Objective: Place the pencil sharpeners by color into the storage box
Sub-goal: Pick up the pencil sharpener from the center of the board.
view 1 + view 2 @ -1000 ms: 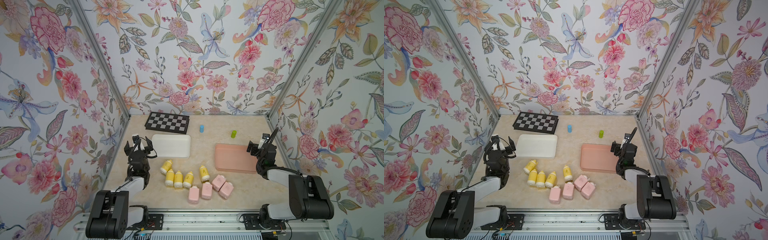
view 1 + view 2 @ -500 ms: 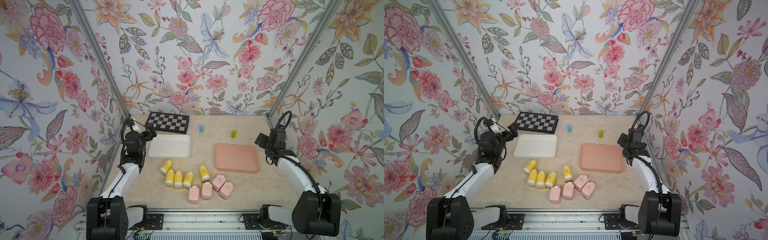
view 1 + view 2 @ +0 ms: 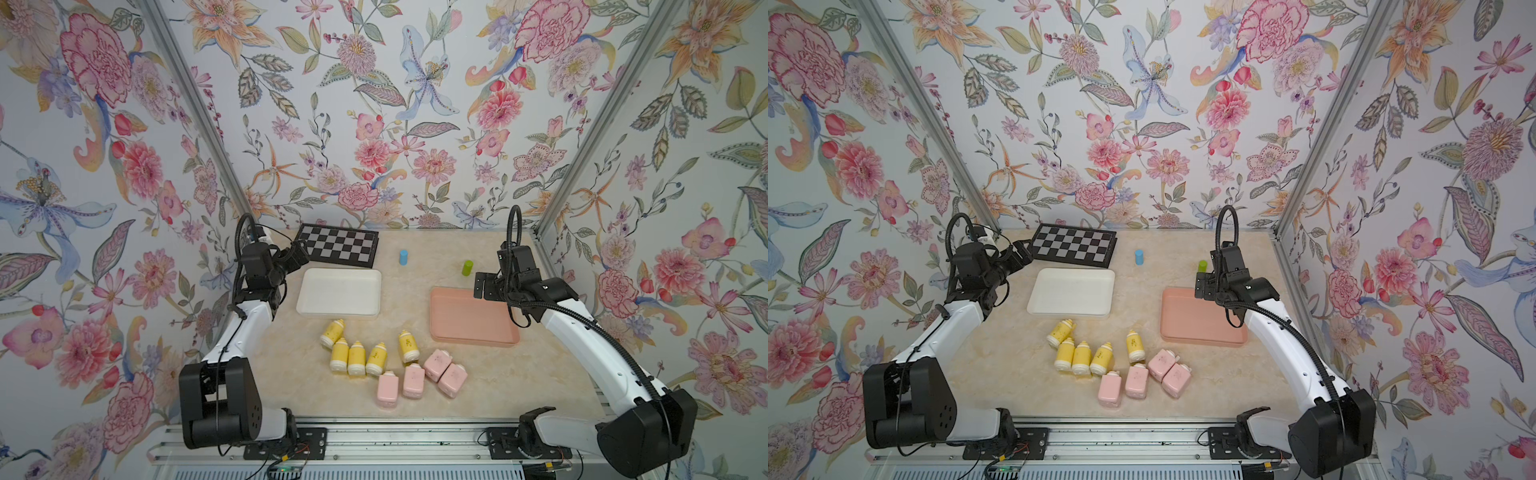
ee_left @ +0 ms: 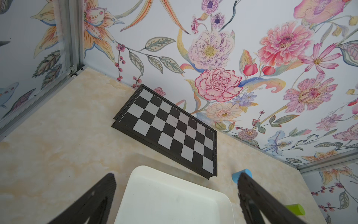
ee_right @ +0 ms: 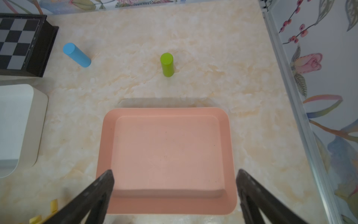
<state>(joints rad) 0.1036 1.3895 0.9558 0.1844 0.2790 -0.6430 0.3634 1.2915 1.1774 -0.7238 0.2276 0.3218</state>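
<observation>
- Left fingers (image 4: pixel 106 186) spread wide, grasping nothing, raised by the far left corner of the white tray (image 3: pixel 338 291), next to the chessboard (image 3: pixel 338 245).
- Right fingers (image 5: pixel 105 184) spread wide, empty, over the far right part of the pink tray (image 3: pixel 469 328).
- Five yellow sharpeners (image 3: pixel 357 358) and four pink sharpeners (image 3: pixel 413 380) lie clustered on the bench (image 3: pixel 540 374), in front of both trays, outside them.
- Blue cylinder (image 3: pixel 403 257) and green cylinder (image 3: pixel 467 268) stand behind the trays.

Yellow sharpeners (image 3: pixel 356 358), pink sharpeners (image 3: pixel 413 380); white tray (image 3: pixel 338 291), salmon tray (image 3: pixel 469 320); black-grey checkered board (image 3: pixel 338 245); floral walls (image 3: pixel 374 104).
</observation>
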